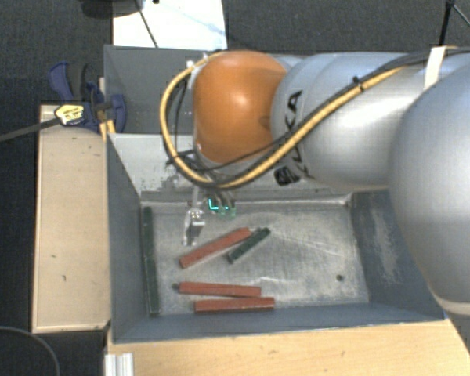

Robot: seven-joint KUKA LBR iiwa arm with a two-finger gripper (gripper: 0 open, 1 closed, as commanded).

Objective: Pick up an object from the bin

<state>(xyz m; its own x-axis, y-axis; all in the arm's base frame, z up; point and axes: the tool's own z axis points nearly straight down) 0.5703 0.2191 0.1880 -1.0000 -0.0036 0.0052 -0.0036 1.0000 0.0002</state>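
Silver arm (360,139) is hovering its tool (194,227) by the slanted brown stick (217,246) at mid-frame, openness not tellable; straddling it squarely matters.

Robotics lab, silver KUKA arm (360,124) over grey metal bin (125,233), dark carpeted floor (31,22)

Floor (321,257) is bare at right; red sticks (219,290), dark stick (247,244) and wall strip (149,261) crowd the left.
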